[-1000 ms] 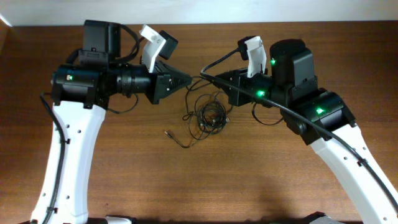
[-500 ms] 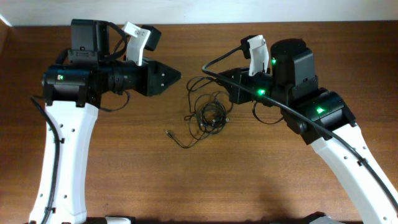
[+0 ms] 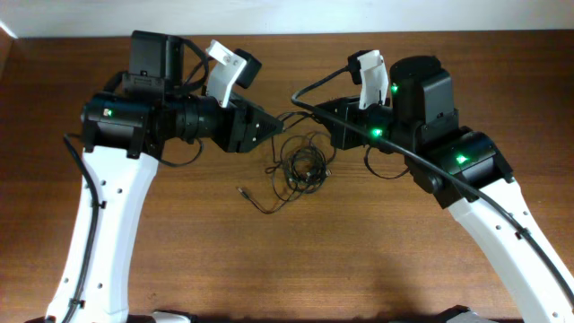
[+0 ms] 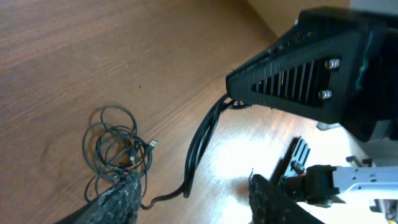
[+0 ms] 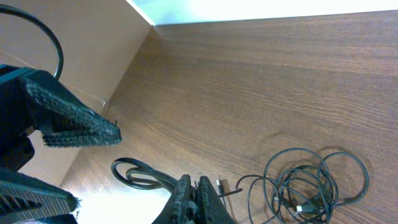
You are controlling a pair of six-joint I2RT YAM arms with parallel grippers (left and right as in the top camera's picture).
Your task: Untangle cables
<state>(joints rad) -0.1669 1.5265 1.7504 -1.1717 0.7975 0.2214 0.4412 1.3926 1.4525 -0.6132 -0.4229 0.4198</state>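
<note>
Wooden table (image 3: 377, 260) bare around cables (image 3: 300, 166), left claw (image 3: 271, 126) released, right claw (image 5: 191, 190) clenched on cables

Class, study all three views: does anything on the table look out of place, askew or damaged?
Only the cables: knotted loops mid-table, one plug end trailing loose, one strand running up into the shut right gripper. Nothing looks damaged.

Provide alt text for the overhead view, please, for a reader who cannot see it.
Thin black cables lie in a small tangle on a wooden table. The right gripper, jaws shut, pinches a strand leading from the tangle; the left gripper, jaws open, points toward it from the opposite side.
</note>
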